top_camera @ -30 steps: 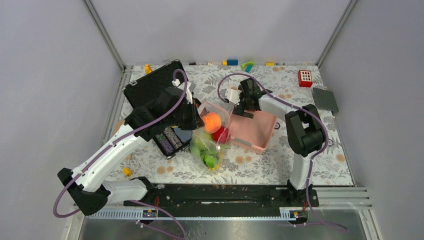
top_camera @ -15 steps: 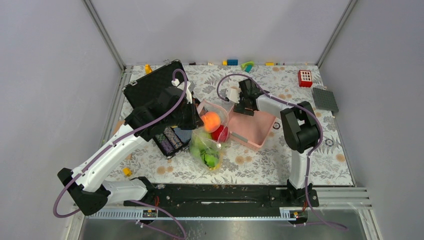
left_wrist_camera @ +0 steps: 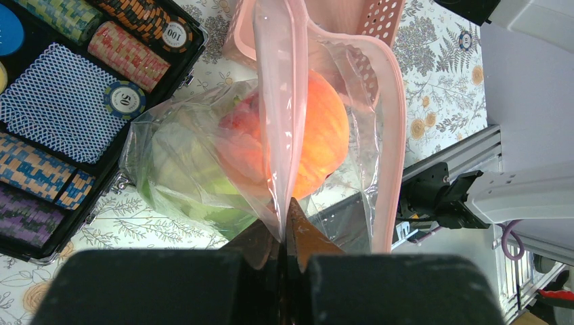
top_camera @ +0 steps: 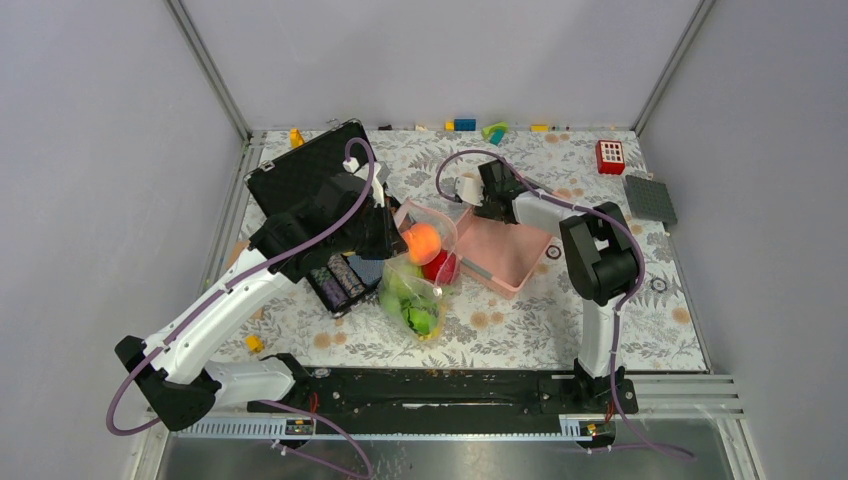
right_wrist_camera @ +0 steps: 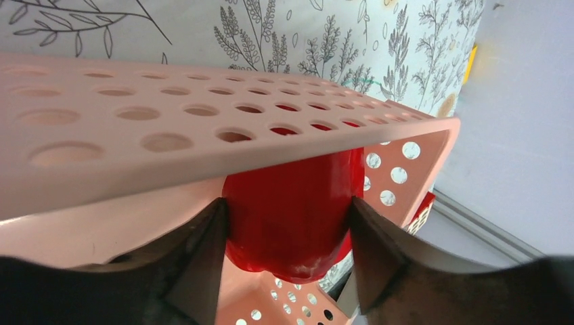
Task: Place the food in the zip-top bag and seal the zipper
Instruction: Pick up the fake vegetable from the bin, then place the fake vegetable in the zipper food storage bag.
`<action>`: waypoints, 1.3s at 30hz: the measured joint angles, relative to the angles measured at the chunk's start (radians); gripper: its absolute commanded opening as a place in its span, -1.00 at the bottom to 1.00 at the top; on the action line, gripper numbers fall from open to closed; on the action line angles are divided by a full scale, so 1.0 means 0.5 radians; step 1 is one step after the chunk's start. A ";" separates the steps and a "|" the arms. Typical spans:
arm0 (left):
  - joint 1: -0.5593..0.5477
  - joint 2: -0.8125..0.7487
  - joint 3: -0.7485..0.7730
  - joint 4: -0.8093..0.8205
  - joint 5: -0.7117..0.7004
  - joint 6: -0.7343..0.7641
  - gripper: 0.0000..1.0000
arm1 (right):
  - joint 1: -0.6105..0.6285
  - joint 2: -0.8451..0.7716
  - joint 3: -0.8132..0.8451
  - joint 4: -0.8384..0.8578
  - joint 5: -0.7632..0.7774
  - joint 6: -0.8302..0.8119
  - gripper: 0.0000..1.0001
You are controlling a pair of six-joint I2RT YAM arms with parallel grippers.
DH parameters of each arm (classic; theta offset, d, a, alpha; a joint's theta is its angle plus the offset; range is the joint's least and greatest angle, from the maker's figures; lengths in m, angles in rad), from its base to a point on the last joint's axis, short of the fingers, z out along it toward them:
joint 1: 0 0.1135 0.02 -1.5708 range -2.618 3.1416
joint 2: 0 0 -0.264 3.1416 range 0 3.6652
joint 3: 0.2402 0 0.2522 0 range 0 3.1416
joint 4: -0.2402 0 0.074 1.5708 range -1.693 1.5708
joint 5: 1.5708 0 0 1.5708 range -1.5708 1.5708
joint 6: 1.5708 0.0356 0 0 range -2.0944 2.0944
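Note:
The zip-top bag stands in the table's middle, holding an orange fruit, a red apple and green food. My left gripper is shut on the bag's mouth edge. In the left wrist view the fingertips pinch the film, and the pinkish zipper strip loops open around the orange fruit. My right gripper is at the far left corner of the pink basket. In the right wrist view it is shut on another red apple below the basket wall.
An open black case of poker chips lies left of the bag, also in the left wrist view. A red block and a grey baseplate sit far right. Small bricks line the far edge.
My right gripper has moved a little farther back, and the pink basket has shifted left. The left gripper and the bag have stayed still.

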 measured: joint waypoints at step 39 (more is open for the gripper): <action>0.000 -0.016 0.012 -0.024 0.000 -0.003 -1.00 | 0.004 -1.648 -0.506 0.256 -0.909 1.616 -0.65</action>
